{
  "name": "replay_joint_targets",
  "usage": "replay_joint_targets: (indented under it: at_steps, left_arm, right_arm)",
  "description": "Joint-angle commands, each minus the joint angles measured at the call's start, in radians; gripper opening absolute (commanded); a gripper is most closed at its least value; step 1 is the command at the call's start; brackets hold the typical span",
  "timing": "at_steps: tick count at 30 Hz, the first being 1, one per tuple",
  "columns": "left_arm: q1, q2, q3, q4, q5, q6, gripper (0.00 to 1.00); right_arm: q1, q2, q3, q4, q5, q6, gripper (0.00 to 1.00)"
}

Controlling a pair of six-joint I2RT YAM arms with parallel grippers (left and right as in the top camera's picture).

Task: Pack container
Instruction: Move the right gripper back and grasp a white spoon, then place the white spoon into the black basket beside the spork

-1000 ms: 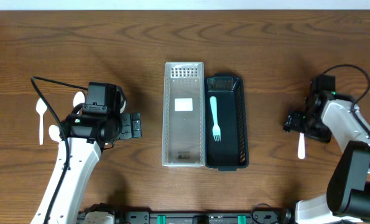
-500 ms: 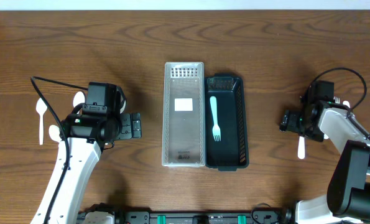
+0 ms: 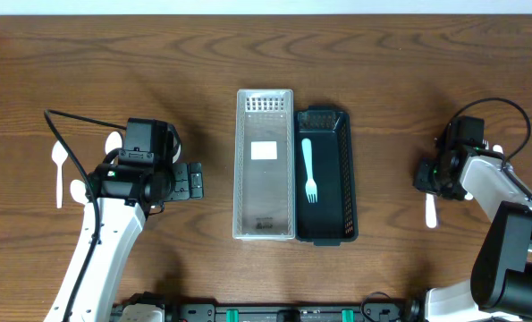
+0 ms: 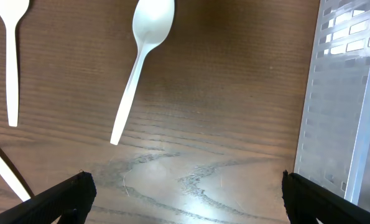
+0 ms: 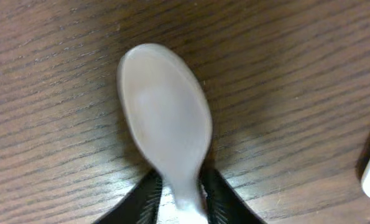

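Observation:
A clear container (image 3: 265,164) and a black container (image 3: 337,192) stand side by side mid-table. A teal fork (image 3: 308,170) lies in the black one. At the right, my right gripper (image 3: 429,175) is shut on the neck of a white spoon (image 3: 432,211) lying on the wood. The right wrist view shows that spoon's bowl (image 5: 166,118) just ahead of the right gripper (image 5: 181,196), with a finger on each side of the neck. My left gripper (image 3: 194,182) stands open over bare wood, left of the clear container (image 4: 346,93), with nothing between its fingers (image 4: 66,196).
Four more white spoons lie at the far left, one (image 3: 58,174) near the table's left side and the others partly under the left arm. Three of them show in the left wrist view.
My right gripper has gone from open to shut on the white spoon's neck and shifted slightly left. The left arm has not moved.

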Motion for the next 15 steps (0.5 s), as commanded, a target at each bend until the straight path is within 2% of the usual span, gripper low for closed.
replay_joint_targets:
  at_steps: [1,3,4,10,15]
  left_arm:
    - [0.0,0.001,0.011,-0.003,-0.005,-0.008,0.98]
    - [0.0,0.001,0.011,-0.003,-0.005,-0.008,0.98]
    - [0.0,0.001,0.011,-0.003,-0.005,-0.008,0.98]
    - [0.0,0.001,0.011,-0.003,-0.005,-0.008,0.98]
    - [0.0,0.001,0.011,-0.003,-0.005,-0.008,0.98]
  right_arm:
    - [-0.008,0.031,-0.034,-0.005,0.014,0.009,0.1]
    - [-0.008,0.031,-0.034,-0.003,0.014,0.009,0.02]
    - [-0.008,0.031,-0.033,-0.002,0.014,0.013,0.01]
    - [0.008,0.019,-0.001,-0.025,0.0,0.044,0.01]
    - [0.106,-0.058,0.175,-0.181,-0.013,0.065,0.01]
